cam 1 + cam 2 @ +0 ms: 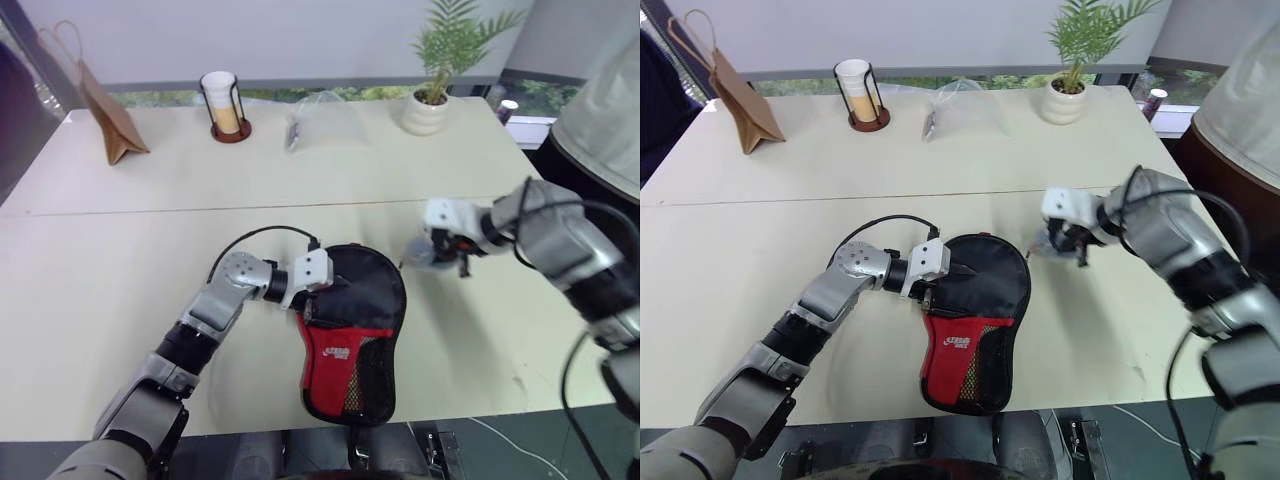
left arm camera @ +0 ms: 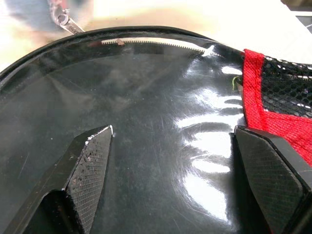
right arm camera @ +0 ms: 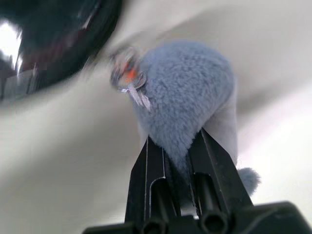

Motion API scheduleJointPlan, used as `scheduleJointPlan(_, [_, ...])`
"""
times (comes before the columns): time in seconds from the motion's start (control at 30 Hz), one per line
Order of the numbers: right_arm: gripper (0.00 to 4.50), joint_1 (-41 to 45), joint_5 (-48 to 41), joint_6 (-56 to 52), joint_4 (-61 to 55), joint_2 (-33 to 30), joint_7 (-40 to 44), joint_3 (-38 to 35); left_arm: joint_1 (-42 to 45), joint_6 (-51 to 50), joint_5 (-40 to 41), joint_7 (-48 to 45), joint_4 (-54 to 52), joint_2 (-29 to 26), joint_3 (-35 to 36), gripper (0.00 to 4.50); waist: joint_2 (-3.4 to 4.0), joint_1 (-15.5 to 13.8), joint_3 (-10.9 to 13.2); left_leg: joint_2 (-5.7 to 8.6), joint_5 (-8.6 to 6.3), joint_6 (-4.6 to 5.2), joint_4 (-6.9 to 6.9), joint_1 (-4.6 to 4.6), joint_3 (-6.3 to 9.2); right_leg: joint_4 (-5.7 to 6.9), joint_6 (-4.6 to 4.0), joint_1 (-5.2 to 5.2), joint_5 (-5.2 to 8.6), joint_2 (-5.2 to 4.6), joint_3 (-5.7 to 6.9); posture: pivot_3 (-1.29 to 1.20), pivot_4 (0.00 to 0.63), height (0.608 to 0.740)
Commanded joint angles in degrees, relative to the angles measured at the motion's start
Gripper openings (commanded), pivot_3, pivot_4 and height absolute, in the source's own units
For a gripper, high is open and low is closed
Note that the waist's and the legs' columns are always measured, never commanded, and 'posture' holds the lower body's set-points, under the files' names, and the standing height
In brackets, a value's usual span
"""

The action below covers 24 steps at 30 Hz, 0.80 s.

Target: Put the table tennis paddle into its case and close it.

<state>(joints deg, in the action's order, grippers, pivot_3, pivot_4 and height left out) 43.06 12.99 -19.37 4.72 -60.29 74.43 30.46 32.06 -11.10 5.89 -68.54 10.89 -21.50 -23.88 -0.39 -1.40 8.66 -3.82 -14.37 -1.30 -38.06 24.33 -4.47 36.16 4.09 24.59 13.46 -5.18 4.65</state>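
Bench [image 1: 120,300]: pale top, seam line across the middle.

Case [image 1: 352,335]: flat on the near half of the bench, round end away from the robot, red panel and mesh pocket at the near edge. Glossy clear side up in the left wrist view, zip teeth running along its curved rim. Paddle can't be made out as a separate thing; can't tell whether it's inside.

Left claw [image 1: 937,272]: at the case's left edge, released, fingers [image 2: 90,170] spread wide over the clear panel. Nothing gripped between them.

Right claw [image 3: 180,146]: to the right of the case, pointing steeply down, above the bench. Clenched on a blue-grey fluffy charm [image 3: 187,92] with a small metal ring and clip on it, near the case rim. Can't tell whether the charm is joined to the case.

Far side of the bench, left to right: brown paper bag [image 1: 108,115], cup in a wire holder [image 1: 224,104], clear plastic bag [image 1: 318,118], potted plant [image 1: 440,70].

A person's pale sleeve [image 1: 605,110] at the right edge.
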Motion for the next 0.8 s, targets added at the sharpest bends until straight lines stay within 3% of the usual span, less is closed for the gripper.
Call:
scheduleJointPlan(0.03, [0.02, -7.0, 5.8, 11.4, -6.1, -8.9, 0.3, -0.9, -0.2, 0.0, -2.1, -1.6, 1.2, -0.7, -2.5, 4.18, 0.00, -0.5, 0.0, 0.01, 0.00, 0.00, -0.01, 0.00, -0.01, -0.04, -0.04, -0.02, 0.03, -0.01, 0.00, 0.00, 0.150, 0.740])
scheduleJointPlan(0.3, [0.02, -21.3, 1.5, 9.4, -21.6, -14.3, 4.1, -8.2, 0.6, 1.0, -3.0, -2.1, 4.0, -0.4, -3.4, 4.18, -0.02, -0.9, 0.0, 0.02, 0.00, -0.01, -0.11, -0.04, 0.05, -0.09, -0.17, -0.15, 0.09, -0.01, -0.01, 0.00, 0.150, 0.740])
scheduleJointPlan(0.57, [0.02, -20.9, 9.8, 4.1, -18.6, -4.9, -1.5, -8.7, 0.7, 1.4, -3.1, -1.5, 4.5, 0.3, -3.7, 4.18, -0.56, -0.5, -0.3, -0.01, 0.00, -0.01, -0.11, -0.25, 0.08, -0.07, -0.19, -0.29, 0.10, 0.03, -0.01, 0.00, 0.150, 0.740])
scheduleJointPlan(0.67, [0.02, -18.6, 4.5, -3.5, -16.9, -0.7, 2.5, -11.2, 0.7, 1.6, -3.2, -1.3, 4.6, 0.3, -3.7, 4.18, -0.74, 0.0, -0.4, -0.04, -0.01, -0.01, -0.11, -0.52, 0.08, -0.08, -0.10, -0.53, 0.15, 0.02, -0.01, 0.00, 0.150, 0.740])
scheduleJointPlan(0.8, [1.63, -15.5, 1.4, -8.5, -13.9, 2.2, 4.9, -12.9, 0.6, 1.6, -3.1, -1.3, 4.4, 0.2, -3.6, 4.18, -0.74, 0.8, -0.4, -0.06, -0.02, -0.02, -0.04, -0.88, 0.10, -0.11, -0.10, -0.89, 0.16, -0.01, 0.00, 0.00, 0.150, 0.740])
